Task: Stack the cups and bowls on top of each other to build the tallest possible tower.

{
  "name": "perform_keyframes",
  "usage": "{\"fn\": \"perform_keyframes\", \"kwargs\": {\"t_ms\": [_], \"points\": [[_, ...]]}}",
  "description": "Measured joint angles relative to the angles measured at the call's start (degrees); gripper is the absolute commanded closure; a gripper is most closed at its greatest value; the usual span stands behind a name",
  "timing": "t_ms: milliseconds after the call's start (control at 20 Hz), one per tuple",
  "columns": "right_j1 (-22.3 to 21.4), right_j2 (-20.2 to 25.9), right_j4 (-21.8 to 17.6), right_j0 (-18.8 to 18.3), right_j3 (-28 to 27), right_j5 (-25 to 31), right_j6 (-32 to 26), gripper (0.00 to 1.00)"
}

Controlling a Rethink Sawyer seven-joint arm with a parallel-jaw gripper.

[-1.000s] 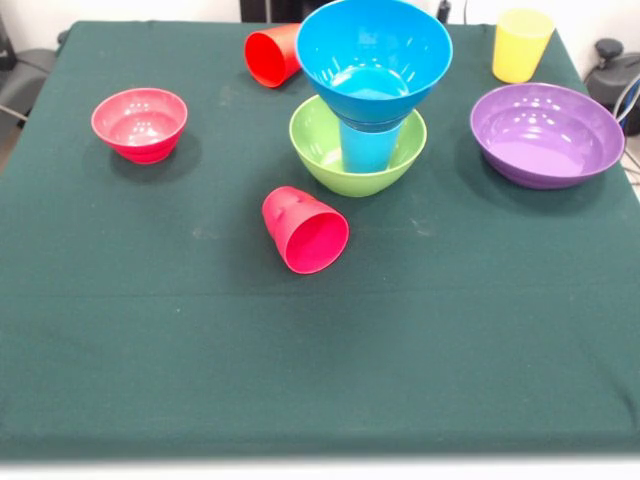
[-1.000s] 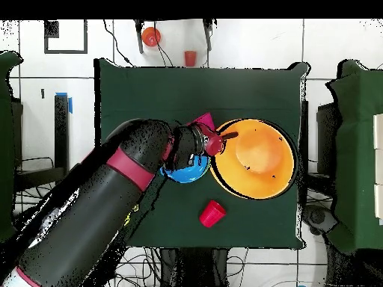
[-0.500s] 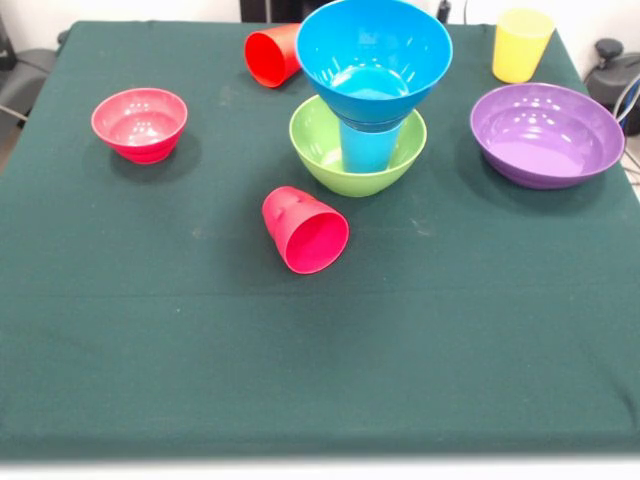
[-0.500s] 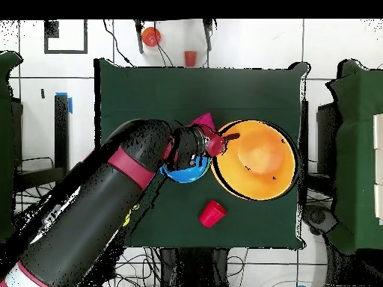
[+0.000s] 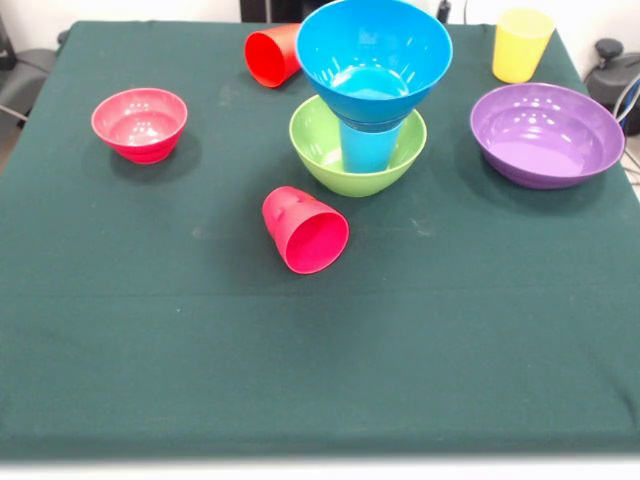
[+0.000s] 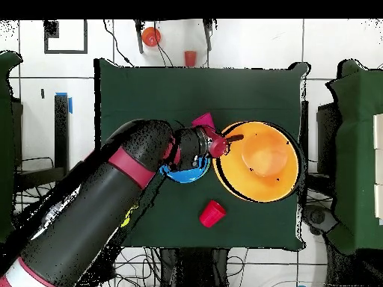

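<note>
In the front view a tower stands at the table's middle back: a green bowl (image 5: 357, 152) holds an upright light blue cup (image 5: 367, 148), and a medium blue bowl (image 5: 373, 55) sits on the cup. One red cup (image 5: 305, 230) lies on its side in front of the tower. Another red cup (image 5: 272, 54) lies at the back. A yellow cup (image 5: 521, 44) stands upright at the back right. The gripper (image 6: 227, 140) shows only in the overhead view, shut on the rim of the huge orange-yellow bowl (image 6: 262, 161), held up beside the blue bowl (image 6: 187, 173). The small dark blue bowl is hidden.
A wide purple bowl (image 5: 546, 133) sits at the right and a small red bowl (image 5: 139, 123) at the left in the front view. In the overhead view the thick red and black arm (image 6: 112, 202) covers the table's left half. A red cup (image 6: 212, 213) lies near the bottom edge.
In the overhead view the gripper and the orange-yellow bowl have shifted slightly to the right. Nothing has moved in the front view.
</note>
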Motion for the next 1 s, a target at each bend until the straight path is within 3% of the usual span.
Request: {"fn": "perform_keyframes", "kwargs": {"t_ms": [1000], "points": [[0.9, -1.6, 0.0, 0.0, 0.0, 0.0, 0.1, 1.00]]}}
